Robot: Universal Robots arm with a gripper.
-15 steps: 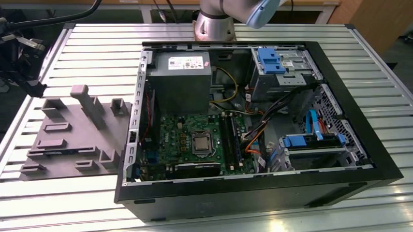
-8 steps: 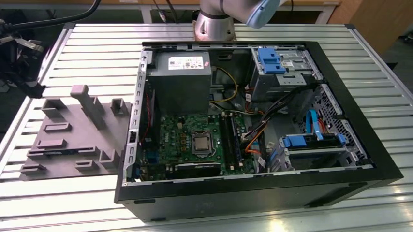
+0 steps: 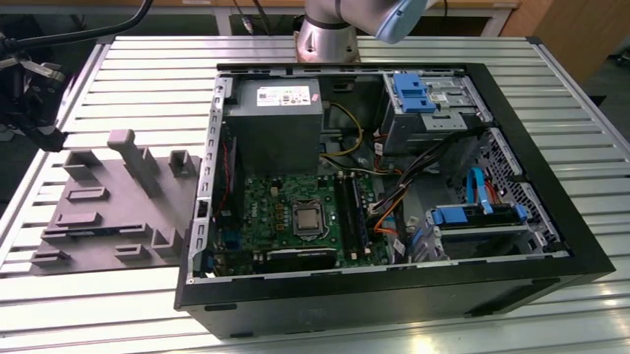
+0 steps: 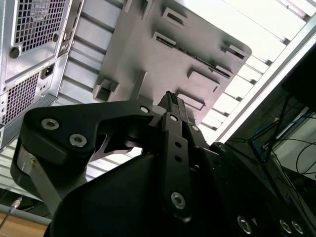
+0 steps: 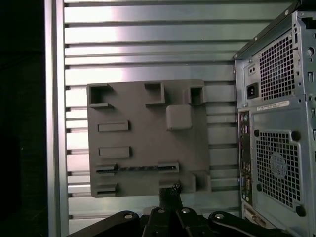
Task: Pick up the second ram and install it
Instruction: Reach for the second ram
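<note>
Second ram (image 5: 140, 168) | in grey holder (image 5: 143, 103) near its edge | tool (image 5: 172, 190) closed

The table (image 3: 99, 310) is silver, striped with parallel ribbed slats. The holder tray (image 3: 99, 221) is plain light grey, and the second ram (image 5: 140, 168) is a dark grey-black strip. The computer case (image 3: 394, 302) is black, its rear grille (image 5: 276, 173) silver and perforated. The motherboard (image 3: 271, 214) is green, the drive brackets (image 3: 414, 92) blue, the gripper (image 4: 170, 98) matte black.
</note>
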